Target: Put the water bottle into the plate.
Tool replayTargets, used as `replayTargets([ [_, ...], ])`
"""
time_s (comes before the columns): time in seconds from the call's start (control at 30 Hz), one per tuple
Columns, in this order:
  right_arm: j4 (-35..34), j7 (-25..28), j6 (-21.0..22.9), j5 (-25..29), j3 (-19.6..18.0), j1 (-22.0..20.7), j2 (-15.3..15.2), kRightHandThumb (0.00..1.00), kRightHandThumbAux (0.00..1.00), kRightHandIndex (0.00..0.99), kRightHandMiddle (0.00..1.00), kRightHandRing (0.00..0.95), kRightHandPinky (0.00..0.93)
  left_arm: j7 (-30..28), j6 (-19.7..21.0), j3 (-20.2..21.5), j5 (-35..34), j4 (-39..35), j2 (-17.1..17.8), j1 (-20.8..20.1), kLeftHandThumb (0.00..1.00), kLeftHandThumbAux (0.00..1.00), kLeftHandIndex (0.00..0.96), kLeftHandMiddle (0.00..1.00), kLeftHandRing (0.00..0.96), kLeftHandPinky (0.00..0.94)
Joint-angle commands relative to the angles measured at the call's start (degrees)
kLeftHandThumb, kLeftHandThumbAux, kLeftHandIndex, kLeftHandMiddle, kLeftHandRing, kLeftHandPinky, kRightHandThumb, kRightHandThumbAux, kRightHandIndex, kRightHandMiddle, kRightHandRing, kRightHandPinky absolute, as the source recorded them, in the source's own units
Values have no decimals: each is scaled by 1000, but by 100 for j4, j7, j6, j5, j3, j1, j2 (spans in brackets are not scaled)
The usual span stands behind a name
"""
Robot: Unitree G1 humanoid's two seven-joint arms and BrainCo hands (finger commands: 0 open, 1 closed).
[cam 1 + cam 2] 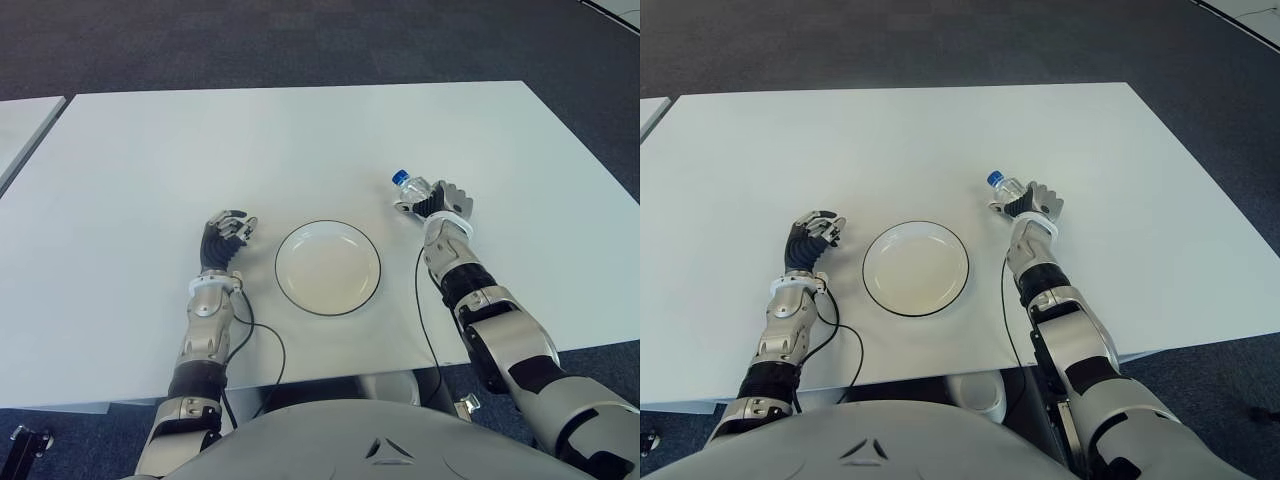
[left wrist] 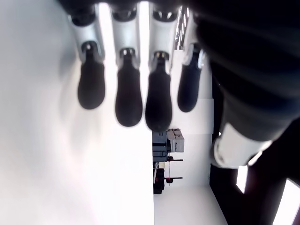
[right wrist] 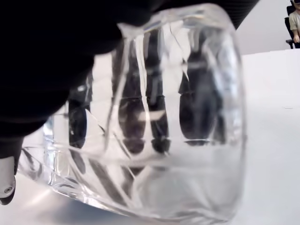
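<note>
Right of centre, the right hand [image 1: 445,203] is wrapped around a clear plastic water bottle [image 1: 413,188], its fingers [image 3: 133,126] curled about the ribbed transparent body, as the right wrist view shows through the plastic. Tilted away from the hand, the bottle leans toward the robot's left, with its blue cap [image 1: 994,178] pointing up and to the far side of the table. Whether the bottle's base touches the tabletop cannot be told. Bottle and hand are just beyond the far right edge of the plate [image 1: 295,286], near it but apart from it. White and round with a thin dark rim, the plate lies flat on the white table [image 1: 300,140], between the two hands. On the plate's left side shows the left hand [image 1: 224,237], its dark-tipped fingers [image 2: 128,96] loosely curled and holding nothing. Thin black cables run along both forearms toward the near table edge.
</note>
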Motion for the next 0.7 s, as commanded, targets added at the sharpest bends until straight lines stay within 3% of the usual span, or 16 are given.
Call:
replayTargets([
  [0.03, 407, 1, -185, 315, -50, 390, 146, 702, 717, 437, 725, 748, 803, 30, 382, -33, 38, 188, 6, 209, 708, 716, 434, 653, 650, 643],
  [0.2, 432, -83, -280, 381, -84, 374, 160, 701, 722, 439, 793, 804, 838, 44, 386, 17, -8, 207, -21, 197, 707, 716, 433, 649, 642, 626],
  [0.7, 409, -558, -544, 615, -259, 355, 218, 702, 725, 434, 824, 833, 850, 108, 408, 112, -95, 322, -76, 101, 706, 716, 433, 642, 633, 621],
])
